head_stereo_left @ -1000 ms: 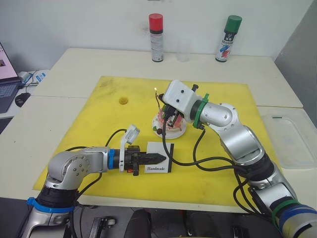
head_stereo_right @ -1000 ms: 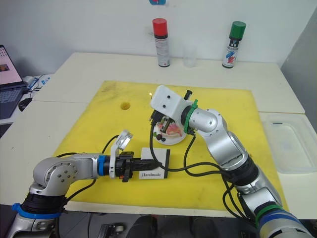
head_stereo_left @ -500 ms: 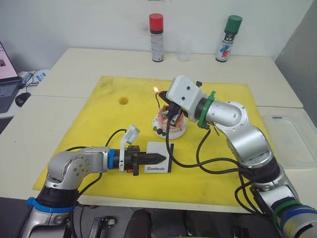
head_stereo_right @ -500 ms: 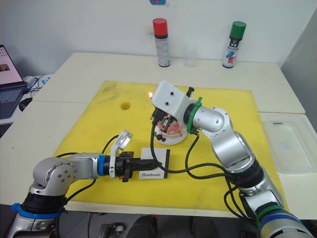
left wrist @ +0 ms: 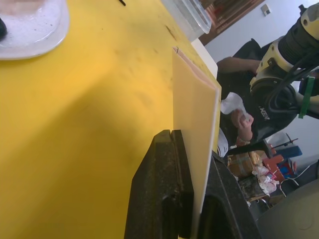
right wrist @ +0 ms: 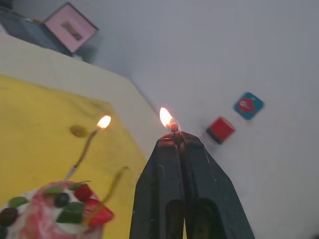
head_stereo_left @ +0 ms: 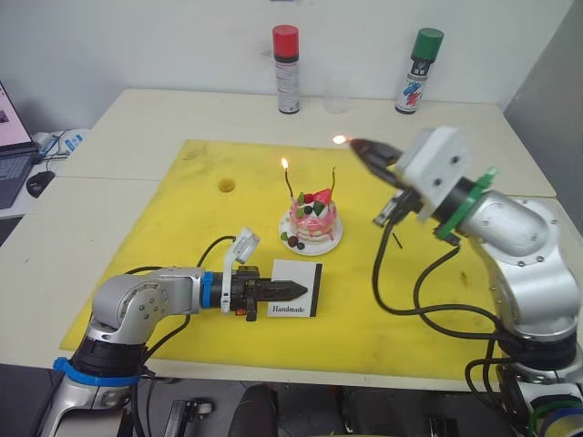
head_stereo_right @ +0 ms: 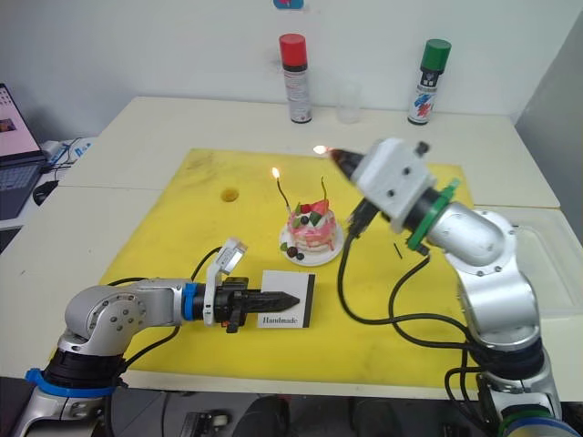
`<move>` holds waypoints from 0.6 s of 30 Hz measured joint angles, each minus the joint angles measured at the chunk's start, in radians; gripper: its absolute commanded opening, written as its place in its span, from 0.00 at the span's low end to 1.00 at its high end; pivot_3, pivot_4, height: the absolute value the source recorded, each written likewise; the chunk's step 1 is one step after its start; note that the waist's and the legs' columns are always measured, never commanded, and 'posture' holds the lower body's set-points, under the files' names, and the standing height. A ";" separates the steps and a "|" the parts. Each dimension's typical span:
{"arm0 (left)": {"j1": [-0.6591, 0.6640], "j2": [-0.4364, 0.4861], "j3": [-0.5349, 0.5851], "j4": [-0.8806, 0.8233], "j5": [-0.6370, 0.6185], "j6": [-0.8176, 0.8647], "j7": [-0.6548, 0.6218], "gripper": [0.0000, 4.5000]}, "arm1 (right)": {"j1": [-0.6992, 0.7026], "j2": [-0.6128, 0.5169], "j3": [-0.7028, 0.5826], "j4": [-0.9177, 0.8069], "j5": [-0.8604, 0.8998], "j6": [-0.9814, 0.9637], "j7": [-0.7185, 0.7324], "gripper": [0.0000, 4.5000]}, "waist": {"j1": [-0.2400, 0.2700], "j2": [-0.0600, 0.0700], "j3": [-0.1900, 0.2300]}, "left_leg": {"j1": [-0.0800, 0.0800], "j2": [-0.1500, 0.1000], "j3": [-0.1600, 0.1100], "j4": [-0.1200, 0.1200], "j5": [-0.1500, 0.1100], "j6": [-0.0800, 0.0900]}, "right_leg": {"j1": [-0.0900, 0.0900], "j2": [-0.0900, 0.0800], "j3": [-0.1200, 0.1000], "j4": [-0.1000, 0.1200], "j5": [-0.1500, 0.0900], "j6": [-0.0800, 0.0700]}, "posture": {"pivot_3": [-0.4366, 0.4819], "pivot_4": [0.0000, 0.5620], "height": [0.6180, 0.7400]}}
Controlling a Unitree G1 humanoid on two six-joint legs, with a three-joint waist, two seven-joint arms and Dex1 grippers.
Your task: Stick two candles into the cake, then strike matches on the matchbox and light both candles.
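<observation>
The pink-and-white cake (head_stereo_left: 311, 223) sits on its white plate (head_stereo_left: 293, 244) mid-mat with two thin candles stuck in it. The left candle (head_stereo_left: 290, 187) burns at its tip; the right candle (head_stereo_left: 332, 182) has no flame. My right gripper (head_stereo_left: 360, 146) hovers above and right of the cake, shut on a burning match (right wrist: 173, 127). Near the mat's front, my left gripper (head_stereo_left: 290, 290) is shut on the white "Handmade" matchbox (head_stereo_left: 296, 289), holding it nearly flat. A short dark match (head_stereo_right: 397, 248) lies on the mat right of the cake.
A red spray can (head_stereo_left: 287, 68), a clear cup (head_stereo_left: 338, 91) and a green spray can (head_stereo_left: 419, 57) stand at the table's back. A laptop (head_stereo_left: 11, 137) is far left, a clear plastic tray (head_stereo_right: 537, 264) far right. The yellow mat (head_stereo_left: 182, 237) has a hole (head_stereo_left: 227, 185).
My right gripper has lifted off the cake and swung up and to the right, carrying the burning match. The left candle now shows a steady flame. The left arm has held still.
</observation>
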 measured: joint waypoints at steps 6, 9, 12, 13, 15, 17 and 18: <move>0.003 0.000 0.000 0.002 0.004 0.000 -0.001 0.00 | 0.177 -0.054 -0.238 0.080 -0.011 0.090 -0.073 0.00 | 0.015 0.000 0.000 | 0.000 0.000 0.001 0.000 0.000 0.000 | 0.000 0.000 0.001 -0.001 0.000 0.000 | 0.48 0.27 0.87; 0.006 0.000 0.000 0.001 0.004 0.000 -0.001 0.00 | 0.244 -0.067 -0.350 0.159 -0.008 0.136 -0.105 0.00 | 0.016 0.000 0.000 | 0.000 0.000 0.002 0.000 0.000 0.000 | 0.000 0.000 0.002 -0.001 0.000 0.000 | 0.48 0.27 0.87; 0.011 -0.003 0.001 0.001 0.003 0.000 0.001 0.00 | 0.261 -0.087 -0.410 0.234 -0.005 0.205 -0.131 0.00 | 0.011 0.000 0.000 | 0.001 0.000 0.003 0.000 0.000 0.000 | 0.000 0.000 0.003 -0.001 0.000 0.000 | 0.48 0.27 0.87; 0.012 -0.005 0.003 -0.001 0.003 0.000 0.001 0.00 | 0.262 -0.090 -0.421 0.249 -0.003 0.229 -0.137 0.00 | 0.010 0.000 0.000 | 0.001 0.000 0.003 0.000 0.000 0.000 | 0.000 0.000 0.003 -0.001 0.000 0.000 | 0.48 0.27 0.87; 0.021 -0.012 0.005 -0.007 0.002 0.000 0.003 0.00 | 0.261 -0.093 -0.450 0.289 0.003 0.299 -0.166 0.00 | 0.009 0.000 0.000 | 0.001 0.000 0.003 0.000 0.000 0.000 | 0.000 0.001 0.003 0.000 0.000 0.000 | 0.48 0.27 0.87; 0.034 -0.017 0.005 -0.007 0.002 0.000 0.009 0.00 | 0.261 -0.091 -0.474 0.336 0.005 0.362 -0.198 0.00 | 0.009 0.000 0.000 | 0.001 0.000 0.003 0.000 0.000 0.000 | 0.000 0.001 0.003 0.000 0.000 0.000 | 0.48 0.27 0.87; 0.036 -0.020 0.006 -0.008 0.002 0.000 0.013 0.00 | 0.260 -0.087 -0.486 0.353 0.009 0.393 -0.215 0.00 | 0.009 0.000 0.000 | 0.001 0.000 0.003 0.000 0.000 0.000 | 0.000 0.001 0.003 -0.001 0.000 0.000 | 0.48 0.27 0.87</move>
